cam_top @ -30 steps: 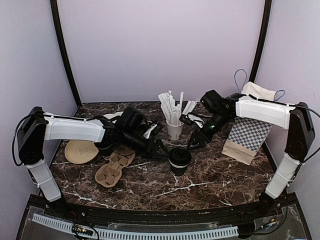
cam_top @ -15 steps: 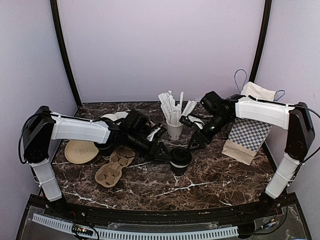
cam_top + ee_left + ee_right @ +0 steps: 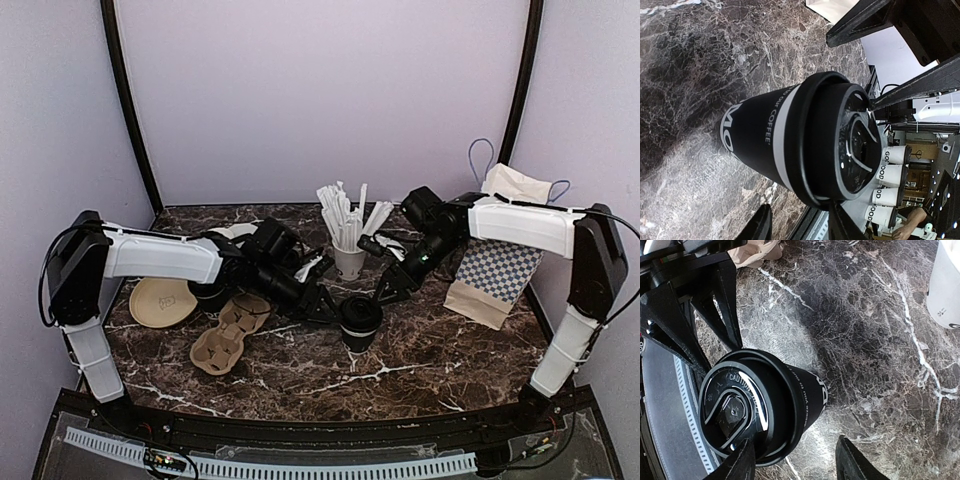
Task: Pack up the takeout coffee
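The takeout coffee [image 3: 359, 320], a black cup with a black lid, stands upright on the marble table [image 3: 440, 350], front of centre. My left gripper [image 3: 322, 305] reaches it from the left, at lid height. In the left wrist view the cup [image 3: 790, 145] sits just beyond the open jaws of this gripper [image 3: 799, 206]; one fingertip [image 3: 840, 215] is at the lid rim, the other stands apart. My right gripper [image 3: 385, 290] is open just right of the cup. In the right wrist view the lid [image 3: 735, 410] overlaps one finger [image 3: 740, 465] of that gripper [image 3: 794, 440].
A white cup of wrapped straws [image 3: 350, 262] stands behind the coffee. A brown cardboard cup carrier [image 3: 228, 335] lies to the left, beside a tan disc [image 3: 163, 302]. A checked paper bag [image 3: 495, 275] leans at the right.
My left gripper has stayed beside the coffee cup and its jaws have narrowed. The right arm has barely moved.
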Robot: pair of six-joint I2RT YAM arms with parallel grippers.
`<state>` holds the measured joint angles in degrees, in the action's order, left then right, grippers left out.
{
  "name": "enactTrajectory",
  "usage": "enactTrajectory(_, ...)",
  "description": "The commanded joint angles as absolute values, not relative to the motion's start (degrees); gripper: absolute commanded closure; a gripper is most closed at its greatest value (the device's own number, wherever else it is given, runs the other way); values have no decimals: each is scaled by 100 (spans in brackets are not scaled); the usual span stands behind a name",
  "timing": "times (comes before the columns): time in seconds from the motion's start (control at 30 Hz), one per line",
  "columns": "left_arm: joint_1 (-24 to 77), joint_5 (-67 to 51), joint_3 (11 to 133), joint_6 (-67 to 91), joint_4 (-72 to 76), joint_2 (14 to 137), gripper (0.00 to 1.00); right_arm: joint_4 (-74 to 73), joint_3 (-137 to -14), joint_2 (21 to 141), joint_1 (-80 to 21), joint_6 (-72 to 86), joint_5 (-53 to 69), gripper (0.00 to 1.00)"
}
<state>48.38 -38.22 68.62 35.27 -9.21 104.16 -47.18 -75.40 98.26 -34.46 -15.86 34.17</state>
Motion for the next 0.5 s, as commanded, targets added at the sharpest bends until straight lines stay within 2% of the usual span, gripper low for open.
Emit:
enactTrajectory(0.0, 4860, -3443, 6775, 3251, -1837, 10833, 61, -4705, -7314, 9993, -3428, -1673, 3442, 46)
enactTrajectory(0.37, 4855, -3331, 6907, 3154, -1801, 11145, 63, -4730, -7260, 9940, -3418, -1672, 3509, 46)
enactTrajectory(0.47, 4855, -3321, 6908, 3157, -1795, 11001, 63, -4937, -7481, 9766, -3383, -1776, 3752, 39)
